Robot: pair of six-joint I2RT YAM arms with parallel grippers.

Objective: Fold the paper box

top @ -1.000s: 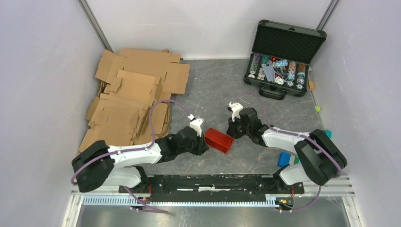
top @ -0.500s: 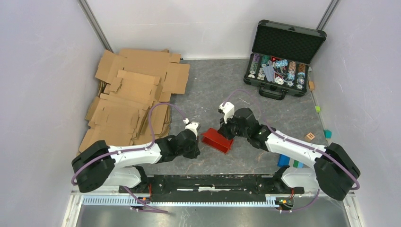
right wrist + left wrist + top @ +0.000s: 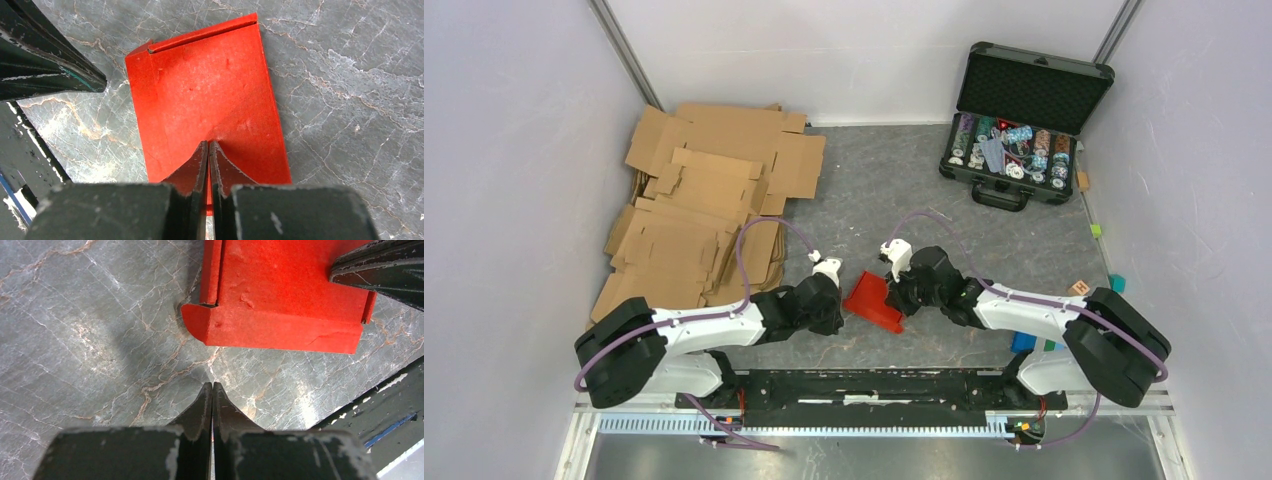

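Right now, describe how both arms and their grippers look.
Both arms have black joint housings and white links: left arm, right arm. A purple cable loops along each. The left gripper and right gripper are black, tapered, with scuffed paint.

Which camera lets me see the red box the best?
The right wrist view: the red box fills the middle, big and sharp, with one folded edge showing. The left wrist view cuts part of it off at the top. The top view shows it tiny and partly covered by the right gripper.
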